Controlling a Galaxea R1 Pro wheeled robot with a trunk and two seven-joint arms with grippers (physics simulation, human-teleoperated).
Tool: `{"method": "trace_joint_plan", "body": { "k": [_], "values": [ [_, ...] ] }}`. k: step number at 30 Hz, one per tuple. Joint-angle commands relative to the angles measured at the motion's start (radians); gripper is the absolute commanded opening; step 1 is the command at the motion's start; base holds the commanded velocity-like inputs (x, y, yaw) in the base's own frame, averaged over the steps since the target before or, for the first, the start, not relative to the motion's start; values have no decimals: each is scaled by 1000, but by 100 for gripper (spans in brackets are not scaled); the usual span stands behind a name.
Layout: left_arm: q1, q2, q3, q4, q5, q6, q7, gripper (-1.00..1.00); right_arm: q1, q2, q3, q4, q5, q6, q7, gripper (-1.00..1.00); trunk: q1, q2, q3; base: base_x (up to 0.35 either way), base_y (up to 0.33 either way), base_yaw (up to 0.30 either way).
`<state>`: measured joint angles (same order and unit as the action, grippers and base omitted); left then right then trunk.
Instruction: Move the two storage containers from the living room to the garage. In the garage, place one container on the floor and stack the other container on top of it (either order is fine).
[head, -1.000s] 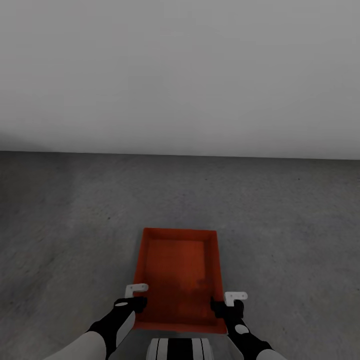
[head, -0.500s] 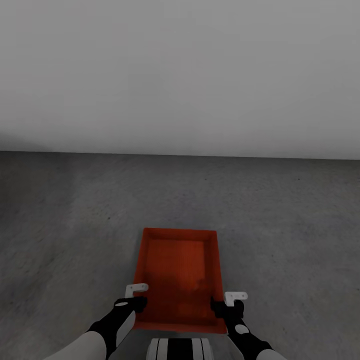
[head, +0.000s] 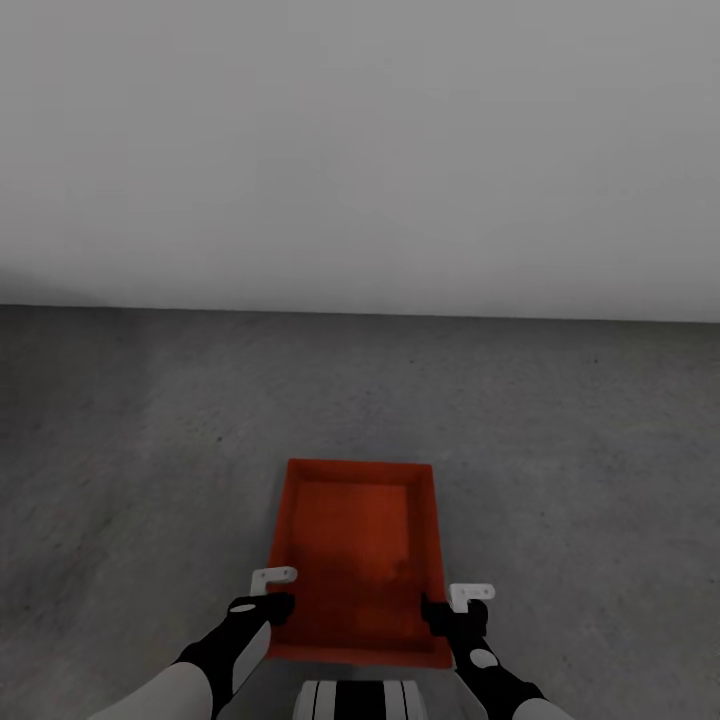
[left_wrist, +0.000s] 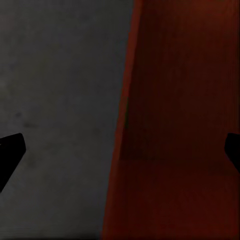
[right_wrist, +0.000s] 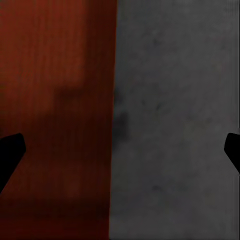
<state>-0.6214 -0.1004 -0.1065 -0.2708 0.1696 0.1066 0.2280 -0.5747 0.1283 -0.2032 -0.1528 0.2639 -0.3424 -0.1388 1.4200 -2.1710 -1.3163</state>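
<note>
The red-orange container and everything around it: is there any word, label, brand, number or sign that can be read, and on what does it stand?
There is no readable text in any view.
Storage container: plain red-orange walls and bottom, no label or print.
Floor: bare dark grey concrete, no markings.
Wall: plain white, no sign.
Left gripper and right gripper: black and white parts, no lettering visible.
</note>
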Motion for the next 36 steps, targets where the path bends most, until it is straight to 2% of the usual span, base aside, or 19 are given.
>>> {"method": "trace_joint_plan", "body": {
  "k": [1, 6, 30, 36],
  "values": [
    [0, 0, -9, -2, 10, 5, 7, 100, -1, 0, -7, 1, 11, -3, -4, 100, -4, 7, 3, 0, 0, 0],
    [0, 0, -9, -2, 10, 5, 7, 100, -1, 0, -7, 1, 11, -3, -4, 100, -23, 42, 18, 0, 0, 0],
    [0, 0, -9, -2, 10, 5, 8, 100, -1, 1, -7, 1, 9, -3, -4, 100, -23, 42, 18, 0, 0, 0],
    [0, 1, -9, -2, 10, 5, 8, 100, -1, 1, -7, 1, 9, -3, -4, 100, -46, 84, 37, 0, 0, 0]
  ]
}}
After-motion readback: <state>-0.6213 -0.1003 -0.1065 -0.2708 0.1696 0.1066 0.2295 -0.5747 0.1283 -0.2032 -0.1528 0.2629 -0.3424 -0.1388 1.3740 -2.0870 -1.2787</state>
